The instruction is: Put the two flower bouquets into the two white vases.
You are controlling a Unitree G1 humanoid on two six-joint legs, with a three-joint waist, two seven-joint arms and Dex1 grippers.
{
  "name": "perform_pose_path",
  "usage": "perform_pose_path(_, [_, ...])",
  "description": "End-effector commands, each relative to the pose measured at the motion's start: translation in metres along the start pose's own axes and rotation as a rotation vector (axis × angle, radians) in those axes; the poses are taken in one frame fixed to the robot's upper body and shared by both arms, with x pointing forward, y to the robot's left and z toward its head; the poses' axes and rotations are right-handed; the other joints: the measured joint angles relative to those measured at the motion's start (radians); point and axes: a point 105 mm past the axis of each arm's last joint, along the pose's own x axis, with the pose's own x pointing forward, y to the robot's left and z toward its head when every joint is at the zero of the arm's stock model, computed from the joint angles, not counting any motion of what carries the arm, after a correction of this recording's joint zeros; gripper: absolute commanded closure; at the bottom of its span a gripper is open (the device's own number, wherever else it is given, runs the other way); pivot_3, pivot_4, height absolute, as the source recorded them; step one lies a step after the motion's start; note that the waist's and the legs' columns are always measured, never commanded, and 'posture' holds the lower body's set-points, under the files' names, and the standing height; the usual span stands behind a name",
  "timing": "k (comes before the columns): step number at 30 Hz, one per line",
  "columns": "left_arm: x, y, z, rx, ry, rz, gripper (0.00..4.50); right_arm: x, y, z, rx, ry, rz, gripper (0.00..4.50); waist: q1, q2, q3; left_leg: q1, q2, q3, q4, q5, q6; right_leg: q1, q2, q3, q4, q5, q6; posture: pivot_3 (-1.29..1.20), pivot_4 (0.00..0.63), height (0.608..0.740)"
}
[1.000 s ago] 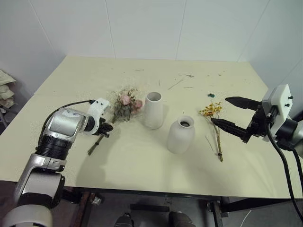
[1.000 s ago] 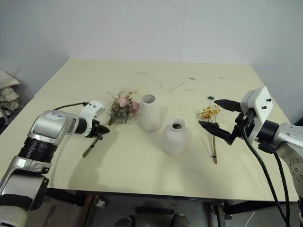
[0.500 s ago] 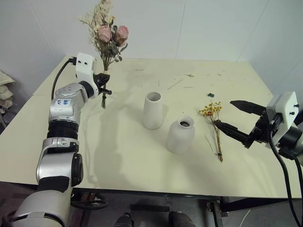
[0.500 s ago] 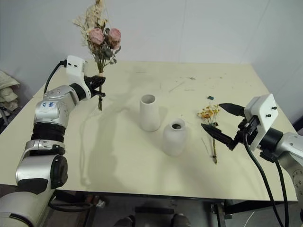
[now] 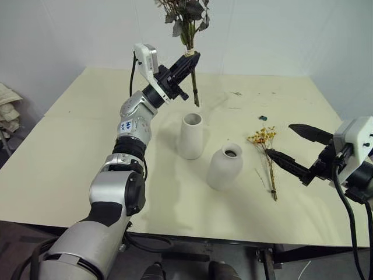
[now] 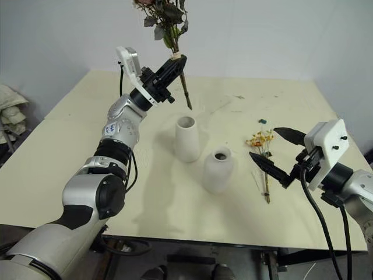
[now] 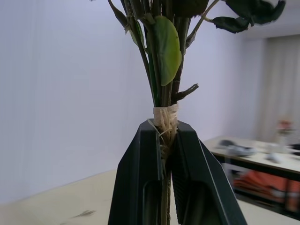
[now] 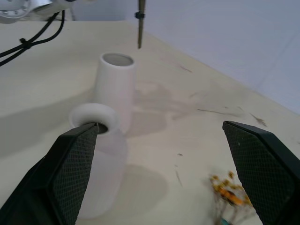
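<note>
Rose bouquet point(image 5: 185, 17) hangs upright in the air above the tabletop point(image 5: 81, 146), its dark leaves and blooms reaching past the top edge of the head views and its bare stem ends pointing down over the space just behind the taller vase point(image 5: 191, 136). The left gripper point(image 5: 191, 60) is raised high over the far side of the tabletop, and its black fingers point(image 7: 145, 187) are clamped tight on the stems right below a pale fibre binding point(image 7: 165, 119) that ties them together. A green leaf point(image 7: 167, 49) sits on the stems just above that binding.

On the tabletop, the taller vase stands upright with its wide mouth facing up. The shorter vase point(image 5: 225, 167), rounded with a narrow neck, stands upright just beside it, nearer the robot and toward its right. The two vases stand close but apart.

The yellow bouquet point(image 5: 266, 157) lies flat on the tabletop to the right of the shorter vase, blooms toward the far side and thin stems running toward the near edge.

The right gripper point(image 5: 295, 150) hovers near the yellow bouquet's right side, above the tabletop, its fingers point(image 8: 75, 168) spread wide with nothing between them.
</note>
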Motion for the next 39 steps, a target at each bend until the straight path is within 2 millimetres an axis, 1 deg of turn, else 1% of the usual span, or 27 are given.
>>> perform_pose_path(1, [0.010,-0.009,0.011,-0.038,-0.041,-0.068,4.48,-0.005,0.002,0.012,-0.029,-0.040,-0.032,0.00,-0.001,0.000,0.000,0.000,0.000,0.000,0.000,0.000,0.000,0.000,0.000,0.000,0.000,0.000,0.000,0.00,0.150,0.740])
perform_pose_path(6, [0.006,-0.011,-0.005,-0.034,0.057,-0.088,4.48,-0.011,0.004,0.010,-0.023,-0.026,-0.062,0.00,0.006,0.000,0.000,0.000,0.000,0.000,0.002,0.000,0.000,0.000,0.000,0.001,0.000,0.000,0.000,0.00,0.150,0.740])
perform_pose_path(13, [0.000,-0.004,-0.003,0.027,0.109,-0.070,4.48,-0.015,0.005,0.009,-0.016,-0.020,-0.082,0.00,0.005,0.000,0.000,0.000,0.000,0.000,0.002,0.000,0.000,0.000,0.000,0.002,0.000,0.000,0.000,0.00,0.150,0.740])
perform_pose_path(17, [-0.006,0.000,-0.014,0.058,0.176,-0.050,4.48,-0.014,0.006,0.008,-0.011,-0.018,-0.086,0.00,0.005,0.000,0.000,0.000,0.000,0.000,0.002,0.000,0.000,0.000,0.000,0.002,0.000,0.000,0.000,0.00,0.150,0.740])
perform_pose_path(20, [-0.006,-0.001,-0.016,0.051,0.187,-0.047,4.48,-0.014,0.005,0.008,-0.011,-0.020,-0.089,0.00,0.006,0.000,0.000,0.000,0.000,0.000,0.002,0.000,0.000,0.001,0.000,0.002,0.000,0.000,0.000,0.00,0.150,0.740])
perform_pose_path(31, [-0.001,-0.001,0.003,0.073,0.138,-0.054,4.48,-0.014,0.005,0.008,-0.011,-0.017,-0.093,0.00,0.005,0.000,0.000,0.000,0.000,0.001,0.002,0.000,0.000,0.001,0.000,0.002,0.000,0.000,0.000,0.00,0.150,0.740])
perform_pose_path(37, [-0.008,0.001,0.013,0.094,0.141,-0.061,4.48,-0.017,0.007,0.008,-0.012,-0.012,-0.097,0.00,0.002,0.000,0.000,0.000,0.000,0.001,0.002,0.000,0.000,0.001,0.001,0.002,0.000,0.000,0.000,0.00,0.150,0.740])
perform_pose_path(39, [-0.009,0.001,0.018,0.082,0.118,-0.068,4.48,-0.018,0.007,0.007,-0.010,-0.008,-0.098,0.00,0.004,0.000,0.000,0.000,0.000,0.001,0.002,0.000,0.000,0.001,0.001,0.002,0.000,0.000,0.000,0.00,0.150,0.740])
